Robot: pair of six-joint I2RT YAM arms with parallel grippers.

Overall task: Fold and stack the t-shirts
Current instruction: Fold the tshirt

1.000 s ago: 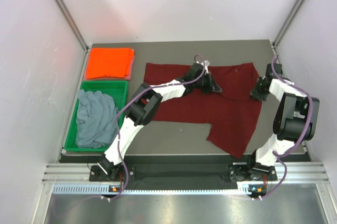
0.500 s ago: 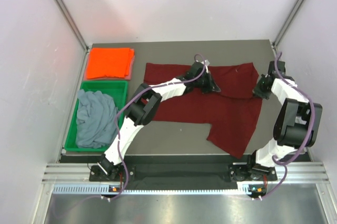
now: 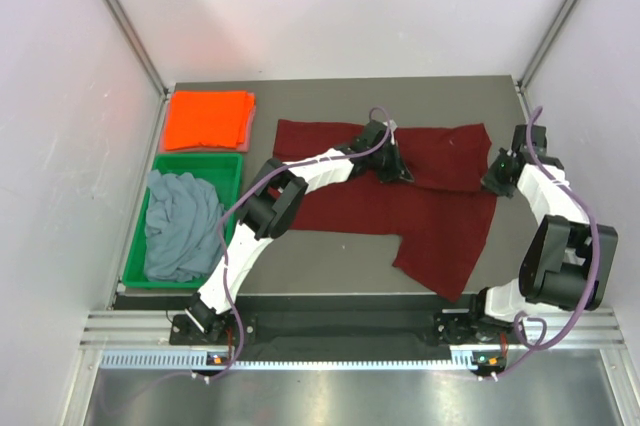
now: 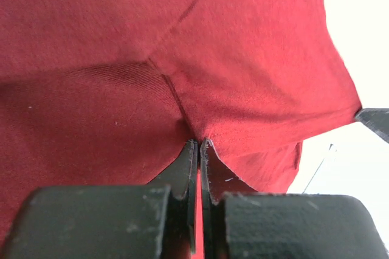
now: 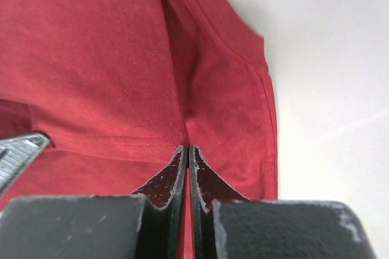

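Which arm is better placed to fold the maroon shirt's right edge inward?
Probably the right arm: its jaws grip the maroon shirt at that edge; the left arm grips near its middle.

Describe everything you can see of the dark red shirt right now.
The dark red t-shirt is plain soft cloth with stitched hems, spread mostly flat on the grey table, right of centre, one part trailing toward the near edge. Its far right portion looks raised: the left gripper is shut on it mid-cloth, the right gripper shut on its right edge.
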